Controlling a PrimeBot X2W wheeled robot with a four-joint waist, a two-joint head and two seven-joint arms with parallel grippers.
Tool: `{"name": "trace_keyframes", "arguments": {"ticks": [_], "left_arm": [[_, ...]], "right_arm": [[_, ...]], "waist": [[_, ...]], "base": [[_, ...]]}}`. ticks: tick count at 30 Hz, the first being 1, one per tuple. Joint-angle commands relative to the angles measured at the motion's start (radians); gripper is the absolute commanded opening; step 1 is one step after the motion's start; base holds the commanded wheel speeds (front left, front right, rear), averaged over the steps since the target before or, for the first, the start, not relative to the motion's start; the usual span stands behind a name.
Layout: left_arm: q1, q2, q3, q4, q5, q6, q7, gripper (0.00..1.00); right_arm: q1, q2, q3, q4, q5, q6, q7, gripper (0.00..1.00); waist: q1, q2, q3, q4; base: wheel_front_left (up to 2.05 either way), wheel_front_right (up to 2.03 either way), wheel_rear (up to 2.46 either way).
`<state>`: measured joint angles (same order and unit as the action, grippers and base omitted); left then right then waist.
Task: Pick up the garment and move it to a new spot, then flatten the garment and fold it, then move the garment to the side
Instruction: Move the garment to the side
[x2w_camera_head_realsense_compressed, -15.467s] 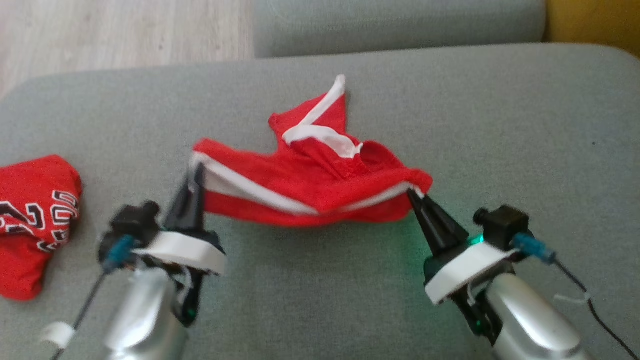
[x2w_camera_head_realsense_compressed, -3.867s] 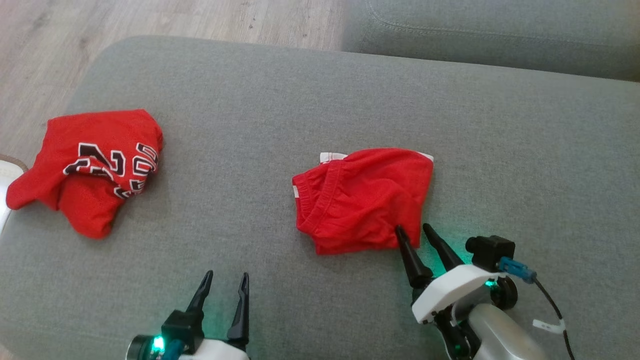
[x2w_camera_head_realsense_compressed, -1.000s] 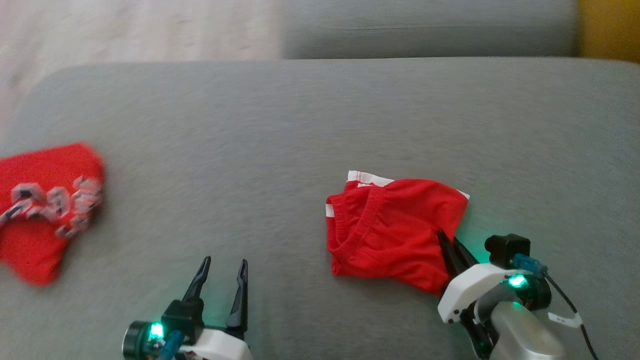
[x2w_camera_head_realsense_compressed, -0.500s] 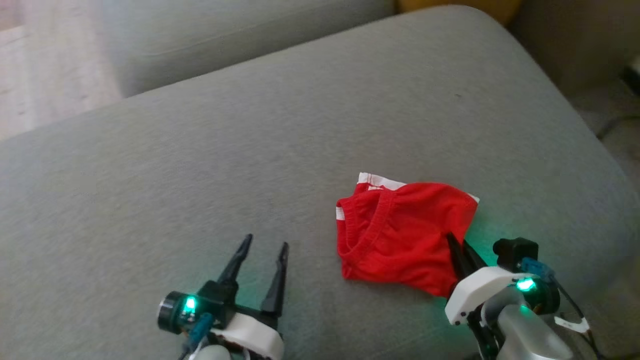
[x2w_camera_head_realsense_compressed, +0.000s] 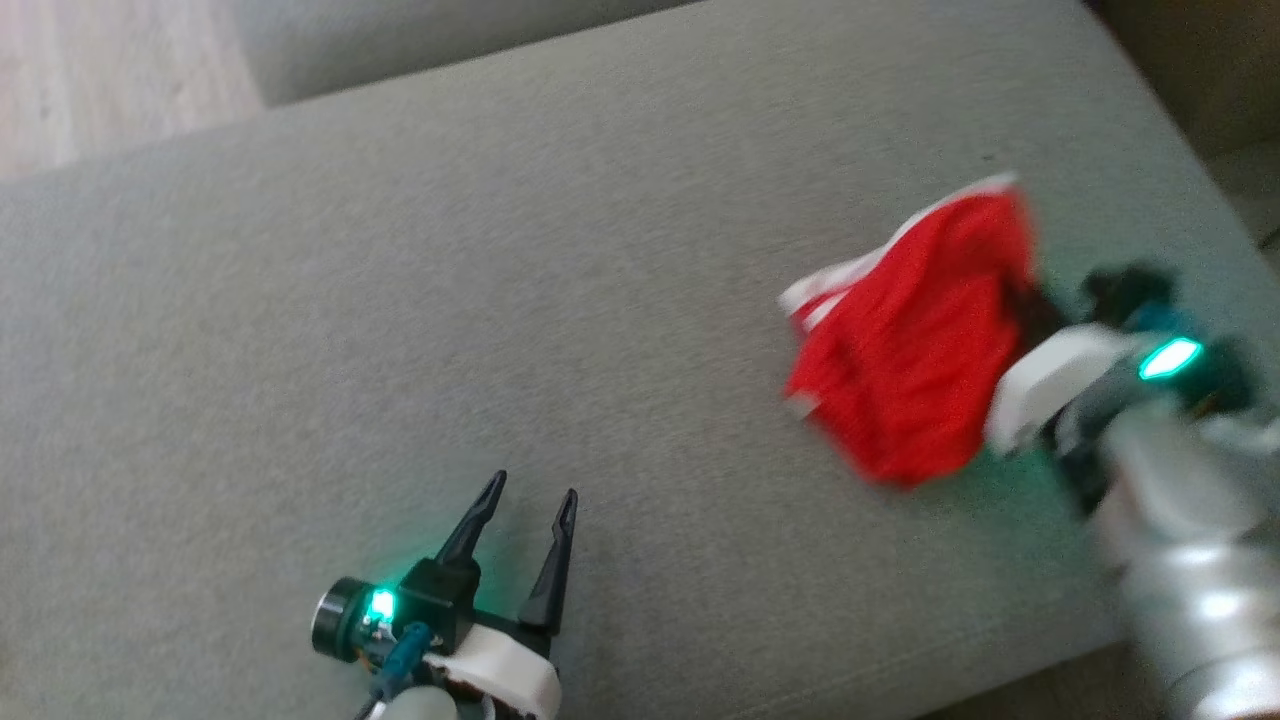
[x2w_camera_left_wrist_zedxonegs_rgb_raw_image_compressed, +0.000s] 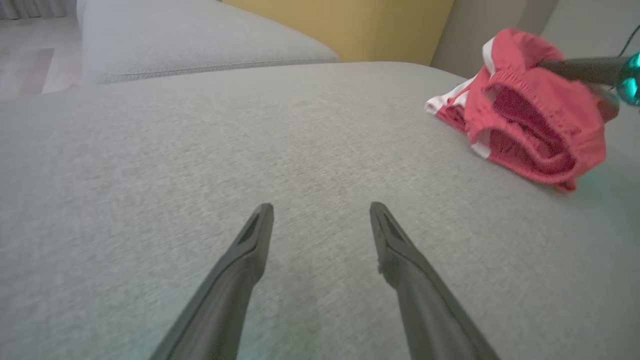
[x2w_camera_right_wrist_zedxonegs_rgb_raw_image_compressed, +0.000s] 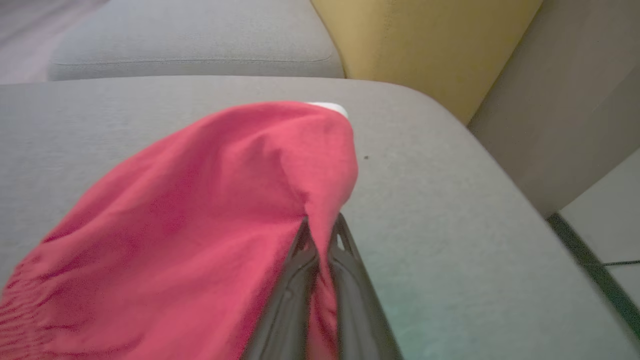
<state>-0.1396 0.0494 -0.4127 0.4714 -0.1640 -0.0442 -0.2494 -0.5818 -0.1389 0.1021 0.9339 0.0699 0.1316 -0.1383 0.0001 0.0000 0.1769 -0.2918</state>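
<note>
The garment (x2w_camera_head_realsense_compressed: 915, 350) is a pair of red shorts with white trim, folded into a small bundle and blurred by motion near the right end of the grey cushion (x2w_camera_head_realsense_compressed: 500, 250). My right gripper (x2w_camera_right_wrist_zedxonegs_rgb_raw_image_compressed: 320, 225) is shut on its near edge, and red cloth (x2w_camera_right_wrist_zedxonegs_rgb_raw_image_compressed: 200, 210) drapes up and to the left of the fingers. From the left wrist the garment (x2w_camera_left_wrist_zedxonegs_rgb_raw_image_compressed: 525, 135) hangs partly lifted, with the right fingers (x2w_camera_left_wrist_zedxonegs_rgb_raw_image_compressed: 575, 70) pinching its top. My left gripper (x2w_camera_head_realsense_compressed: 525, 500) stands open and holds nothing, low over the cushion's front; its jaws are spread wide (x2w_camera_left_wrist_zedxonegs_rgb_raw_image_compressed: 320, 215).
The cushion's right edge (x2w_camera_head_realsense_compressed: 1150, 110) drops off just beyond the garment. A second grey cushion (x2w_camera_left_wrist_zedxonegs_rgb_raw_image_compressed: 200, 45) lies behind, with a yellow panel (x2w_camera_right_wrist_zedxonegs_rgb_raw_image_compressed: 425, 45) at the back right. Pale wood floor (x2w_camera_head_realsense_compressed: 110, 80) is at the far left.
The right gripper has carried the garment up and to the right, toward the cushion's right end, tilting and partly lifting it. The left gripper has opened and moved lower. The head camera shifted.
</note>
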Motion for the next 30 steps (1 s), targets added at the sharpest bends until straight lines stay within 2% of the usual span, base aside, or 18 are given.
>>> {"name": "trace_keyframes", "arguments": {"ticks": [1,7,11,12,13,14,18,21,27,30], "left_arm": [[-0.046,0.001,0.042,-0.024,0.013,-0.003,-0.012,1.0],[-0.062,0.001,0.061,-0.028,0.04,-0.016,-0.012,1.0],[-0.074,0.001,0.074,-0.036,0.048,-0.017,-0.012,1.0],[-0.078,0.001,0.077,-0.037,0.05,-0.018,-0.012,1.0],[-0.081,0.001,0.081,-0.038,0.052,-0.018,-0.012,1.0],[-0.087,0.001,0.093,-0.04,0.054,-0.015,-0.012,1.0],[-0.095,0.001,0.124,-0.043,0.052,-0.009,-0.012,1.0],[-0.095,0.001,0.149,-0.044,0.054,-0.003,-0.012,1.0],[-0.08,0.001,0.212,-0.051,0.05,0.016,-0.012,1.0],[-0.067,0.001,0.248,-0.056,0.046,0.027,-0.012,1.0]], "right_arm": [[-0.054,-0.043,0.0,-0.023,-0.033,-0.001,0.022,0.0],[-0.163,-0.194,-0.139,0.03,-0.139,-0.001,0.101,0.0],[-0.203,-0.255,-0.248,0.053,-0.211,-0.001,0.117,0.0],[-0.211,-0.261,-0.276,0.055,-0.227,-0.001,0.117,0.04],[-0.22,-0.263,-0.306,0.055,-0.24,-0.001,0.114,0.45],[-0.235,-0.262,-0.363,0.047,-0.272,-0.001,0.095,1.0],[-0.255,-0.235,-0.438,0.022,-0.336,-0.001,0.031,1.0],[-0.27,-0.187,-0.457,0.011,-0.355,-0.001,-0.044,1.0],[-0.261,-0.032,-0.379,-0.033,-0.306,-0.001,-0.12,1.0],[-0.202,0.04,-0.296,-0.127,-0.244,-0.001,-0.123,1.0]], "waist": [[-0.0001,0.0,0.042,0.046],[-0.0001,0.0,0.091,0.104],[-0.0001,0.0,0.115,0.126],[-0.0001,0.0,0.121,0.129],[-0.0001,0.0,0.125,0.132],[-0.0001,0.0,0.133,0.133],[-0.0001,0.0,0.136,0.134],[-0.0001,0.0,0.126,0.135],[-0.0001,0.0,0.086,0.149],[-0.0001,0.0,0.063,0.163]], "base": [[0.0,0.0,0.0],[0.0,0.0,0.0],[0.0,0.0,0.0],[0.0,0.0,0.0],[0.0,0.0,0.0],[0.0,0.0,0.0],[0.0,0.0,0.0],[0.0,0.0,0.0],[0.0,0.0,0.0],[0.0,0.0,0.0]]}}
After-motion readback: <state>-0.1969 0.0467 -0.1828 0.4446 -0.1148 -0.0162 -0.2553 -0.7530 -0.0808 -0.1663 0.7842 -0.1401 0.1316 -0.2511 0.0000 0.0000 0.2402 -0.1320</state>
